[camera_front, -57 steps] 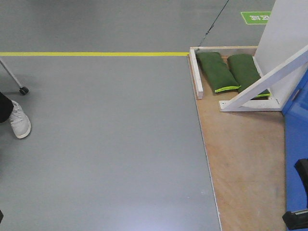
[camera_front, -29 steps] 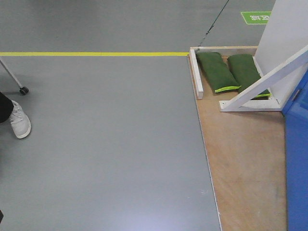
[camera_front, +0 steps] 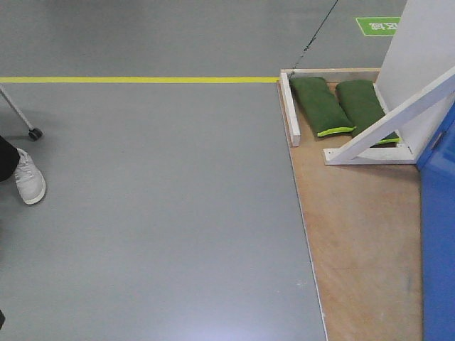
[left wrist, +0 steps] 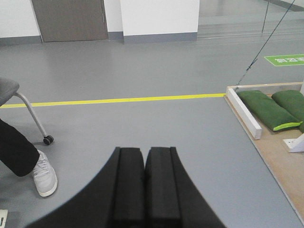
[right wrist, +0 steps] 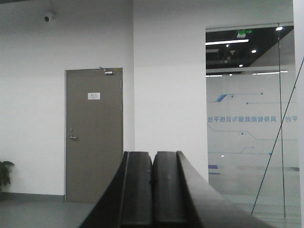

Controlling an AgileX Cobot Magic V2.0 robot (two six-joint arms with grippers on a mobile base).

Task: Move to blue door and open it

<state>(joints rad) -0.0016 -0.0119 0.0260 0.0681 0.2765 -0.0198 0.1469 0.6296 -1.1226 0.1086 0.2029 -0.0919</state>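
Observation:
The blue door [camera_front: 441, 234] shows as a glossy bright-blue panel along the right edge of the front view; its handle is out of view. Only the tip of my left gripper appears in the front view, at the lower left edge. My left gripper [left wrist: 145, 149] is shut with nothing in it and points low over the grey floor, with the plywood platform [left wrist: 285, 166] to its right. My right gripper [right wrist: 153, 154] is also shut and empty, held high and pointing at a white wall and a glass partition. The blue door is in neither wrist view.
White wooden braces [camera_front: 387, 124] and two green sandbags [camera_front: 321, 105] sit on the plywood platform [camera_front: 355, 227] beside the door. A yellow floor line [camera_front: 142, 79] runs across. A person's white shoe [camera_front: 30, 177] and a chair caster [camera_front: 34, 133] are at left. A grey door [right wrist: 94, 135] stands far off.
A black gripper part seen at the front view's lower right edge earlier has left that view. The floor, platform and door look the same.

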